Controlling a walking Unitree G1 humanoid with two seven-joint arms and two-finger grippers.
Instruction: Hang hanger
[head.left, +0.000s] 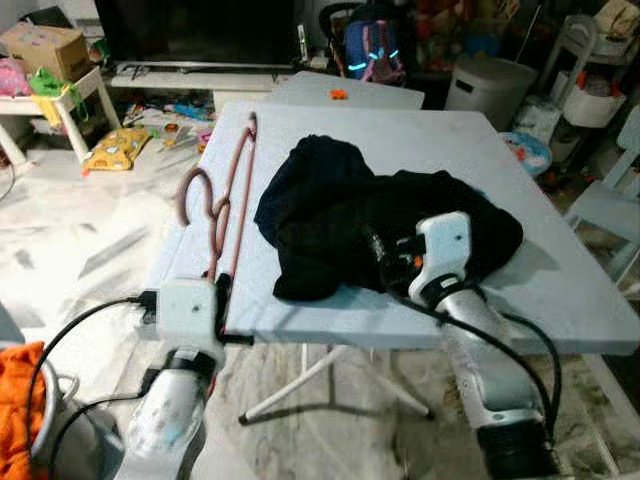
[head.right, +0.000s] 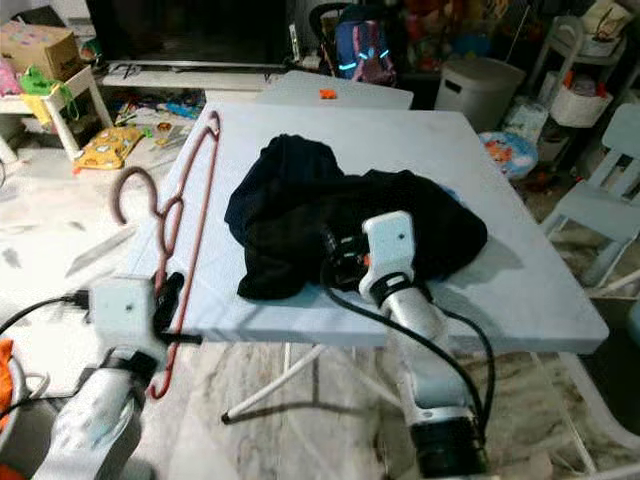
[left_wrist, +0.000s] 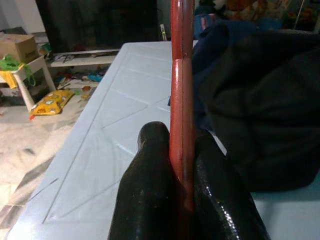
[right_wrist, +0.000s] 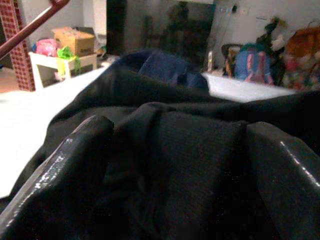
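Nearest the camera, the left gripper (left_wrist: 182, 175) is seen at the table's (head.left: 520, 210) near left edge, its two black fingers pinched onto a sloping shoulder arm of the red hanger (head.left: 232, 190). From that grip the hanger is raised and runs along the table's left side, with its hook (head.left: 192, 190) curling out past the edge over the floor. On the table's middle a dark garment (head.left: 330, 200) lies bunched in a heap. The right gripper (right_wrist: 175, 170) is pushed into the near side of that heap, its fingers spread with a fold of cloth between them, not closed on it. By this evidence the task is judged early: the hanger is held, while the garment is not yet on it, and no rail is seen.
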